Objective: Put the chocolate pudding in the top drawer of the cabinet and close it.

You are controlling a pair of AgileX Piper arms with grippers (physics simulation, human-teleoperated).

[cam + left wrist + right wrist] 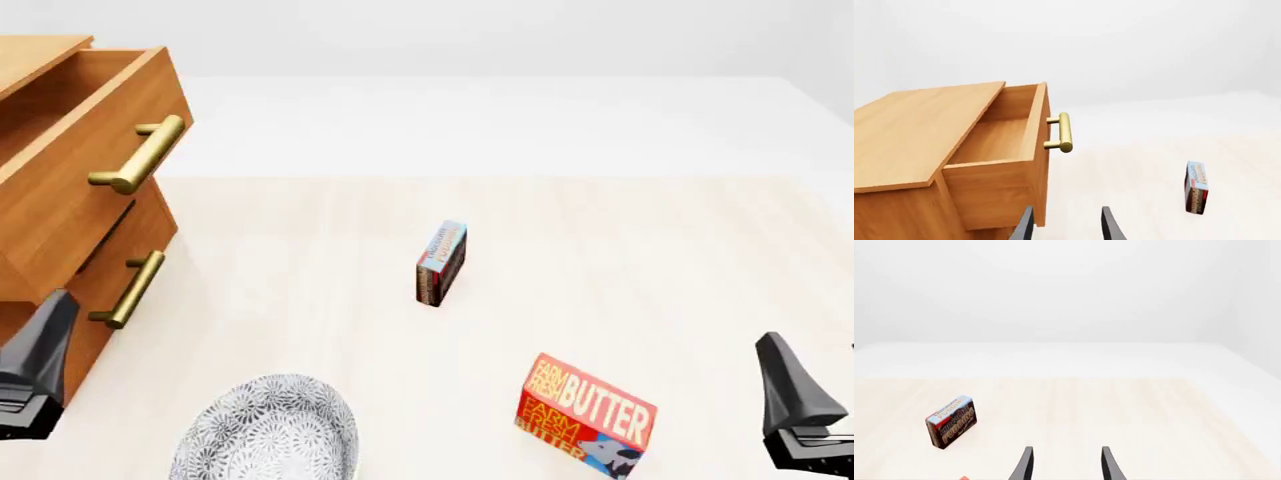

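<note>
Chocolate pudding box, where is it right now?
In the front view the small blue-and-brown chocolate pudding box stands on edge mid-table, right of the orange-brown wooden cabinet, beyond the red-and-yellow butter box.

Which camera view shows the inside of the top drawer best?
The left wrist view: the top drawer stands pulled out and its bare inside floor and walls show. The front view catches only its front panel, brass handle and a strip of the inside at the picture's edge. The right wrist view does not show it.
</note>
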